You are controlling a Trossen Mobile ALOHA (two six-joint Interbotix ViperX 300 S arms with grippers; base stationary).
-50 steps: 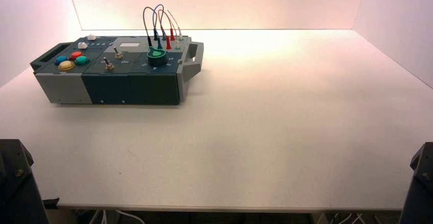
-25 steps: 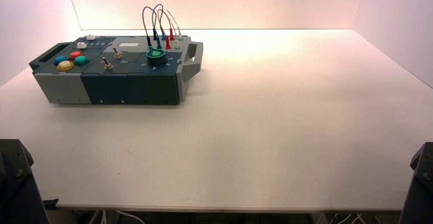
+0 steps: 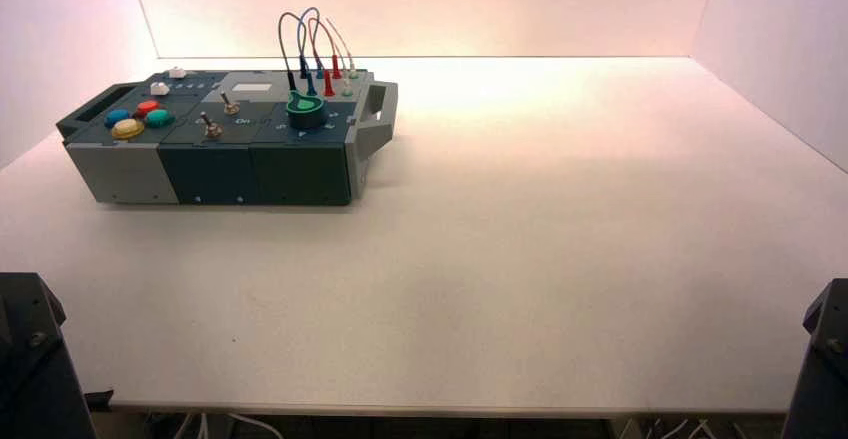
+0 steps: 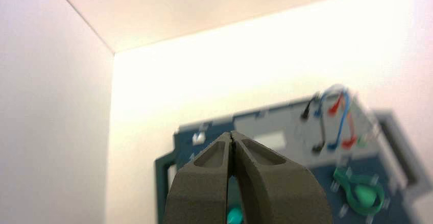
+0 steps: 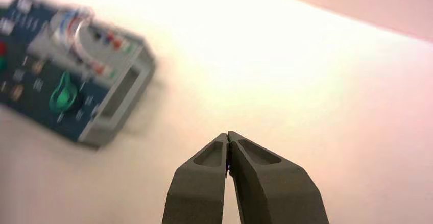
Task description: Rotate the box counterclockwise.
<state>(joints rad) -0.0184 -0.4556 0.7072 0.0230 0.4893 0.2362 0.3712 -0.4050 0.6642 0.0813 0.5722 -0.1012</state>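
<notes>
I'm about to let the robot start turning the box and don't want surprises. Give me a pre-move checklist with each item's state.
1. Box flat on the table: ok.
2. End handle on the robot's right unobstructed: ok.
3. Left gripper shut and off the box: ok.
4. Right gripper at a handle: not ok, it hangs shut over bare table to the box's right.
5. Looped wires plugged in firmly: cannot tell; they stand up from the top, so they could snag.

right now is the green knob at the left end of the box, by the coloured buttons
No, the green knob sits toward the box's right end, beside the wires.
</notes>
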